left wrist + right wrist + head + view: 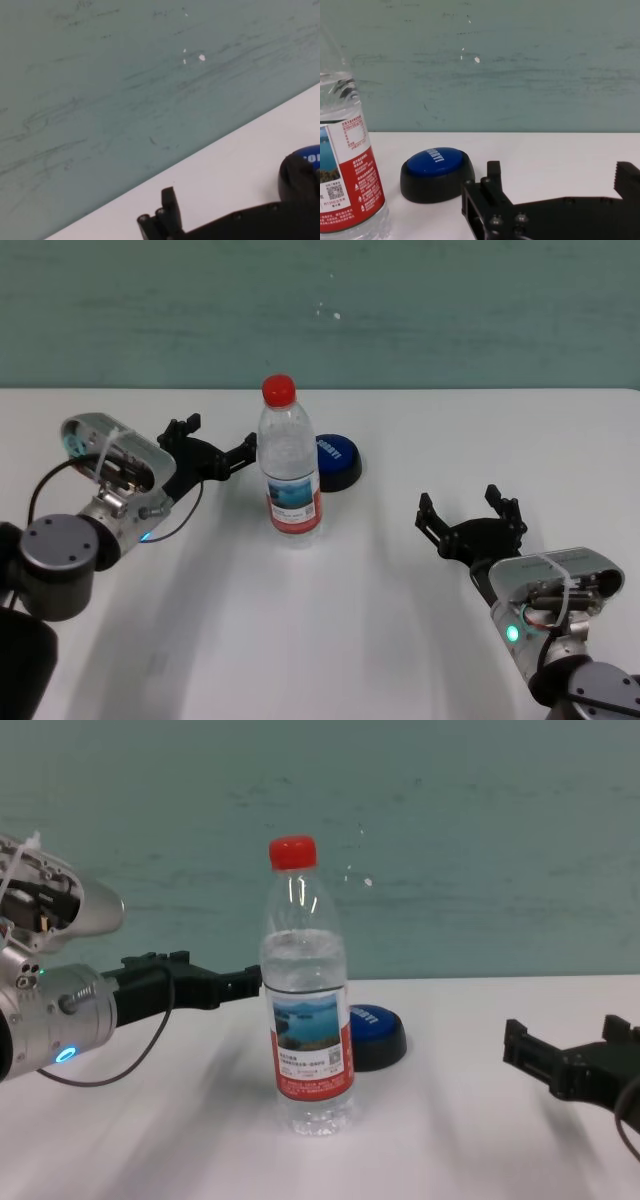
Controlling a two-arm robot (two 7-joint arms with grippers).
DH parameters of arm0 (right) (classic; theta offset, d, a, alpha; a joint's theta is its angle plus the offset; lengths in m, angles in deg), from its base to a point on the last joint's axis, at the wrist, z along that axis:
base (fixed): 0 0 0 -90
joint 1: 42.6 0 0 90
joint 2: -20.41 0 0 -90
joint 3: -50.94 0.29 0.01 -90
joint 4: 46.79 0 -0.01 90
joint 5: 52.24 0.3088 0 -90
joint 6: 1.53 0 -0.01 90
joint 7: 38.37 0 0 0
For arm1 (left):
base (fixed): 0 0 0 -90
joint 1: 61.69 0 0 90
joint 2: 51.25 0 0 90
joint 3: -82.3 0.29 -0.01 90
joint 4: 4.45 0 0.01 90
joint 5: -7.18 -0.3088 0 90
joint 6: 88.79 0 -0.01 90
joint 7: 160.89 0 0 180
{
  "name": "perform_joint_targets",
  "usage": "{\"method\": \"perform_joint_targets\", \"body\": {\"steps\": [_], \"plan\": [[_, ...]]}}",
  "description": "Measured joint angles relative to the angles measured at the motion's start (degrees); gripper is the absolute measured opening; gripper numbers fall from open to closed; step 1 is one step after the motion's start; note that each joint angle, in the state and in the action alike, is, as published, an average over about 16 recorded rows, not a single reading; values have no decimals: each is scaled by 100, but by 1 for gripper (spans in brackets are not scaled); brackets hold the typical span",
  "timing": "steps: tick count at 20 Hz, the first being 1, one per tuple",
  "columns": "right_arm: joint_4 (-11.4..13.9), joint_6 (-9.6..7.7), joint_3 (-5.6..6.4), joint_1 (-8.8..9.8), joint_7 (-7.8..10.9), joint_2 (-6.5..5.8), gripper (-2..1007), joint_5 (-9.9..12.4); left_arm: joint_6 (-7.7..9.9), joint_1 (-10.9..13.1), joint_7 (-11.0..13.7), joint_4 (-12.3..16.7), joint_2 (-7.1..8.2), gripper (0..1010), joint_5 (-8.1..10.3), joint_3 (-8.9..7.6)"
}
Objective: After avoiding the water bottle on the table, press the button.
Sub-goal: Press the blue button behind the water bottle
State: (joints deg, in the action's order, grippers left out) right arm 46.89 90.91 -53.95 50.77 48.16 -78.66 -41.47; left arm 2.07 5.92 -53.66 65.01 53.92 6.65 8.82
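Note:
The water bottle (pixel 292 465) stands upright in the middle of the white table (pixel 330 640), with a red cap and a lake label. The blue button (pixel 336 460) sits just behind it, to its right. My left gripper (pixel 215 442) is open and empty, held above the table just left of the bottle, its far finger close to the bottle's shoulder. My right gripper (pixel 470 510) is open and empty, low at the front right. The right wrist view shows the bottle (pixel 345 165) and the button (pixel 436 172) ahead. The left wrist view shows both fingertips (pixel 167 207) and the button's edge (pixel 305 170).
A teal wall (pixel 320 310) runs behind the table's far edge. In the chest view the bottle (pixel 305 1010) partly hides the button (pixel 378 1035). Bare tabletop lies between the button and my right gripper (pixel 575 1055).

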Motion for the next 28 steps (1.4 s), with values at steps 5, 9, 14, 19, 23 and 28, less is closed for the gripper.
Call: {"method": "perform_joint_targets", "body": {"steps": [5, 9, 14, 19, 23, 28], "plan": [[0, 0, 0, 0, 0, 0, 1003, 0, -1, 10, 2, 7, 2, 1004, 7, -6], [0, 0, 0, 0, 0, -1, 1003, 0, -1, 8, -6, 1, -5, 1004, 9, -9], [0, 0, 0, 0, 0, -1, 1003, 0, 10, 37, -34, 40, -7, 1004, 14, -31], [0, 0, 0, 0, 0, 0, 1003, 0, 37, 139, -94, 173, 6, 1004, 24, -88], [0, 0, 0, 0, 0, 0, 1003, 0, 68, 287, -161, 356, 29, 1004, 34, -162], [0, 0, 0, 0, 0, 0, 1003, 0, 117, 533, -258, 648, 64, 1004, 40, -277]]}}
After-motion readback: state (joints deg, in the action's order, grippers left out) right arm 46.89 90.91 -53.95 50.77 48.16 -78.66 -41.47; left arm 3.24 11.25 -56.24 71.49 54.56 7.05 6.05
